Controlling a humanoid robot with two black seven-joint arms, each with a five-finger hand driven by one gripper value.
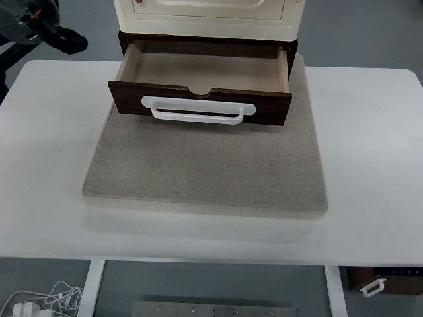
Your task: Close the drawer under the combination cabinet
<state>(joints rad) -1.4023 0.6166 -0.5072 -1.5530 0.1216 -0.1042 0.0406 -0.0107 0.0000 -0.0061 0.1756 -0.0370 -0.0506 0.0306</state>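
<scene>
The dark brown drawer (pixel 264 105) with a white handle (pixel 201 111) stands pulled out from under the cream cabinet (pixel 208 13). Its pale wooden inside (pixel 205 66) holds nothing. Part of my left arm (pixel 46 26) shows as a black shape at the upper left corner, above the table's far left end and well to the left of the drawer, touching nothing. The picture's edge cuts off much of it. My right arm does not show.
Cabinet and drawer sit on a grey felt mat (pixel 205 172) on the white table (pixel 370 165). Below the table lie white cables (pixel 46 297) at the left and a second brown drawer front with a white handle (pixel 380 282) at the right.
</scene>
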